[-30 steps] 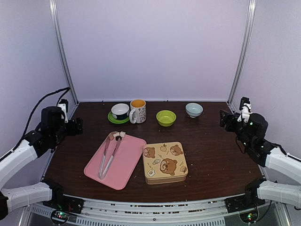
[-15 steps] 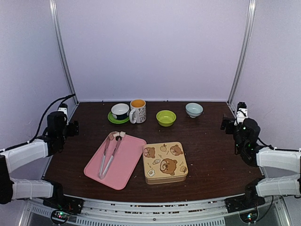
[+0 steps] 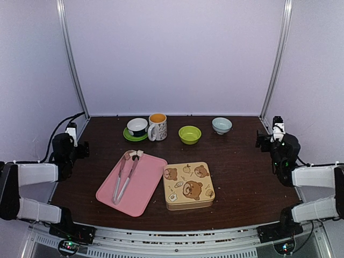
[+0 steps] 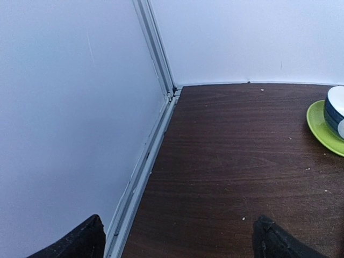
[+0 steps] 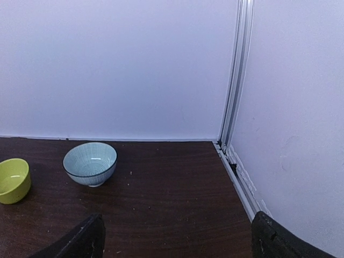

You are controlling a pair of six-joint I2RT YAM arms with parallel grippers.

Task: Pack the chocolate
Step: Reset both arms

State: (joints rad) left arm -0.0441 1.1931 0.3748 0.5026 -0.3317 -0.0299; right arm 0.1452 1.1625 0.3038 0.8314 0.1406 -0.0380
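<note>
No chocolate pieces show in any view. The square gold tin [image 3: 188, 185] with cartoon bears on its lid sits shut at the front middle of the table. Metal tongs [image 3: 125, 173] lie on a pink tray [image 3: 141, 192] to the left of the tin. My left gripper [image 3: 81, 148] is open and empty at the table's left edge; in the left wrist view [image 4: 180, 242] it is over bare wood. My right gripper [image 3: 262, 141] is open and empty at the right edge; in the right wrist view [image 5: 177, 242] it is over bare wood.
Along the back stand a blue-and-white cup [image 3: 137, 126] on a green saucer [image 4: 322, 129], a patterned mug [image 3: 157, 127], a green bowl [image 3: 190, 134] and a pale blue bowl [image 5: 90, 163]. White walls and metal posts [image 4: 156, 48] close the sides and the back.
Both arms have folded back and down toward the table's side edges. Both grippers stay open. Nothing on the table has moved.
</note>
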